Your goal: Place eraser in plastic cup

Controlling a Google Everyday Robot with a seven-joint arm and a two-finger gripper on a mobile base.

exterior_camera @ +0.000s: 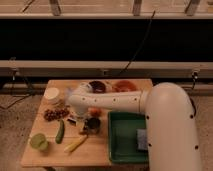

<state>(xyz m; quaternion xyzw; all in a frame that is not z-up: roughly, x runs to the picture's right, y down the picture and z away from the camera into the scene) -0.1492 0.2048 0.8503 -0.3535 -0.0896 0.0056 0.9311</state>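
Note:
The plastic cup (39, 142) is pale lime green and stands at the table's front left corner. A small dark striped block, the eraser (71, 120), lies near the table's middle left, right of the grapes. My white arm reaches in from the right, and its gripper (75, 116) points down just above or at the eraser. The gripper is well to the right of the plastic cup and farther back. The arm hides part of the table behind it.
A white tub (51, 95) and grapes (55, 114) are at the left. A green cucumber (60, 131), a yellow banana (75, 144), a metal cup (92, 125) and an orange fruit (95, 112) are nearby. The green tray (125, 147) holds a grey-blue sponge (141, 139). Two bowls (97, 86) stand at the back.

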